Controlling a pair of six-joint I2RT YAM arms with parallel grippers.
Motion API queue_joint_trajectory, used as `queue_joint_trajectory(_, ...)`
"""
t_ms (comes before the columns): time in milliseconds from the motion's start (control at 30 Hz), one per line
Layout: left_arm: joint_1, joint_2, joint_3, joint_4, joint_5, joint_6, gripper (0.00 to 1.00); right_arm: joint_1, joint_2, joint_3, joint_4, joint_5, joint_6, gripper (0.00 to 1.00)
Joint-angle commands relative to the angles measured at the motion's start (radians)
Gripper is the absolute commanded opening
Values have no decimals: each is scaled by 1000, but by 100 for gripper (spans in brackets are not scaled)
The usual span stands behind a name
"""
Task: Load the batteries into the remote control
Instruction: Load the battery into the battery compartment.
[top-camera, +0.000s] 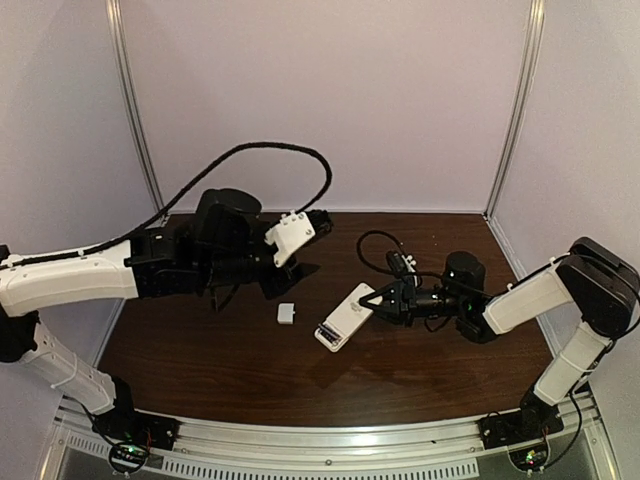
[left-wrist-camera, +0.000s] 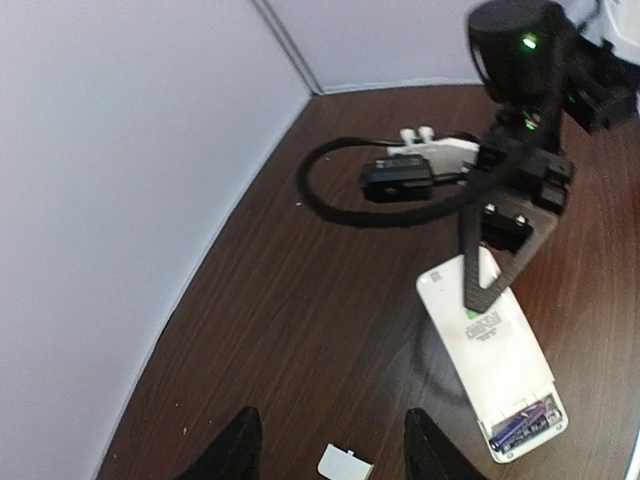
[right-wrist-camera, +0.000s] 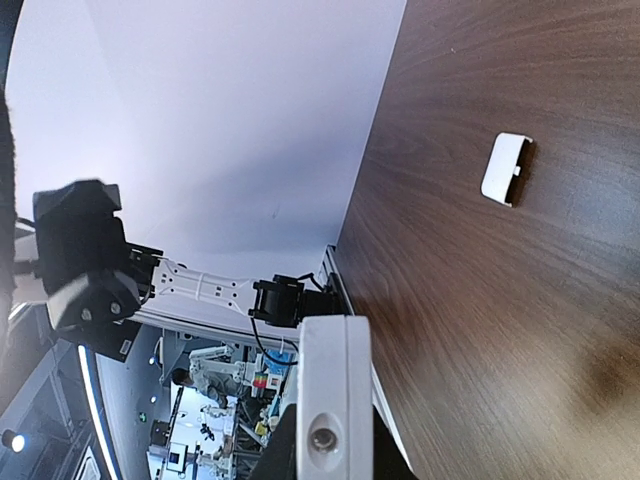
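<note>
The white remote control (left-wrist-camera: 495, 350) is held back-up, wholly off the dark table. My right gripper (left-wrist-camera: 488, 268) is shut on the remote control's far end. In the right wrist view the remote control (right-wrist-camera: 335, 400) shows end-on, clamped between the fingers. Purple-blue batteries (left-wrist-camera: 522, 424) lie in the open compartment at its near end. A small white cover (left-wrist-camera: 345, 463) rests on the table below and between the tips of my left gripper (left-wrist-camera: 335, 445), which is open and holds nothing. From above, the left gripper (top-camera: 283, 280) hovers just behind the cover (top-camera: 287, 313), left of the remote control (top-camera: 345, 317).
A black cable (left-wrist-camera: 340, 190) loops over the table behind the right gripper. Pale walls (top-camera: 330, 100) enclose the back and both sides. A metal rail (top-camera: 330, 440) runs along the near edge between the two arm bases.
</note>
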Motion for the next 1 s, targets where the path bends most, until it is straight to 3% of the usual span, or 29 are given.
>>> queue_joint_trajectory(0,64,-26,-70,93,74,-291,50,-4,-1,16,130,88,40,0)
queue_joint_trajectory(200,106,-6,-113,128,209,-470,48,-2,-42,25,60,156,0,0)
queue_joint_trajectory(367,130,13,-130,156,352,-528,43,-2,-91,21,-18,198,-31,0)
queue_joint_trajectory(967,130,100,-85,108,364,-514,30,-1,-120,12,13,193,42,0)
